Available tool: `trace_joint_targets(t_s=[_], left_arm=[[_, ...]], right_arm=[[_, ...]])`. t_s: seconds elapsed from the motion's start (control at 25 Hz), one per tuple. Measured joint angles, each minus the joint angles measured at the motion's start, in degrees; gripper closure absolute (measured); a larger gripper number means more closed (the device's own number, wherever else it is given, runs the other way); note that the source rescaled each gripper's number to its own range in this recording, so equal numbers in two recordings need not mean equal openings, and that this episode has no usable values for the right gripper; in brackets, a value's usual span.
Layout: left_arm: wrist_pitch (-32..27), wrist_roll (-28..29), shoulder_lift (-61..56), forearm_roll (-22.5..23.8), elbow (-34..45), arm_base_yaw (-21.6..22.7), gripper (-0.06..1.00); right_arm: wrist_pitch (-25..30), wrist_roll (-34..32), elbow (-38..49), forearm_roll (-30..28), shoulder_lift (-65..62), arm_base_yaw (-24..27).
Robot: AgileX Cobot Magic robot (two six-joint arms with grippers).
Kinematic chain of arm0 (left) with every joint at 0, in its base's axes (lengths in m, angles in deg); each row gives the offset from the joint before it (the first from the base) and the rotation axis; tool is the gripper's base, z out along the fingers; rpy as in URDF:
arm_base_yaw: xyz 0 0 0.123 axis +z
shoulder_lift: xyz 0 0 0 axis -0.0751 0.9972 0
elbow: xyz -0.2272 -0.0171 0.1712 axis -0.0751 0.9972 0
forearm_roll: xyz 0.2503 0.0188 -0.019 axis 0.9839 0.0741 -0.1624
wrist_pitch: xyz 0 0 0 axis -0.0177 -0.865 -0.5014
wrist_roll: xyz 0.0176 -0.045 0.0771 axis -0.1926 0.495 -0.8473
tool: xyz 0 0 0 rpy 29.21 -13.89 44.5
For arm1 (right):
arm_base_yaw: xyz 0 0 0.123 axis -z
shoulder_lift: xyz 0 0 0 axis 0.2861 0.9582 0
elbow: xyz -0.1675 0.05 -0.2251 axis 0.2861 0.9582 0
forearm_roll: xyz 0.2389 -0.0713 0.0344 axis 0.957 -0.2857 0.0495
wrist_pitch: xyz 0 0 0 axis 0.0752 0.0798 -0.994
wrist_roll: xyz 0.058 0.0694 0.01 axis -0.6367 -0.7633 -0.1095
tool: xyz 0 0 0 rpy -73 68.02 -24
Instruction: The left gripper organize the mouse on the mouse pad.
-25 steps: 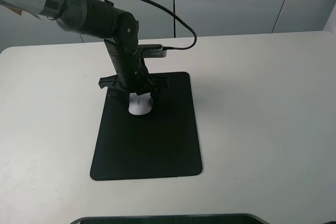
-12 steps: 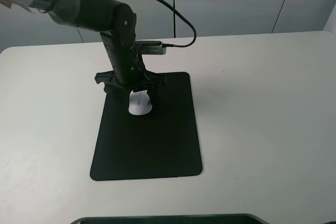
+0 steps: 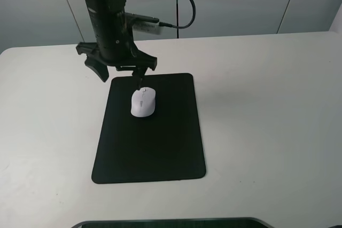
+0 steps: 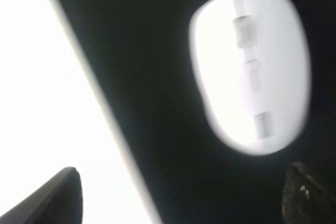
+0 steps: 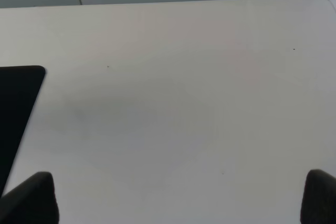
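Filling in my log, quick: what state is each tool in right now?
Left tool: open, holding nothing; the mouse lies free on the mouse pad.
Right tool: open, holding nothing.

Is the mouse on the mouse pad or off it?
On: the mouse lies wholly within the mouse pad, near its far end.

mouse on mouse pad, left gripper spread above its far edge, open table around
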Motion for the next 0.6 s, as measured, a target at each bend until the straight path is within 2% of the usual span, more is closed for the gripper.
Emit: trace_joint_targets(t_s=[0.16,0.44,0.6], left_arm=[[-2.58,-1.26,-3.61,5.60,-1.40,0.00,-0.01],[-3.08,-5.84,-12.49,3.77,-1.40,0.72,-0.03],[-3.07,-6.27,-18.30,3.35,0.64,1.97,-0.04]], right_arm=[[0.00,0.00,0.00,0.00,0.00,0.00],[0.00,0.00,0.00,0.00,0.00,0.00],[0.00,0.00,0.00,0.00,0.00,0.00]])
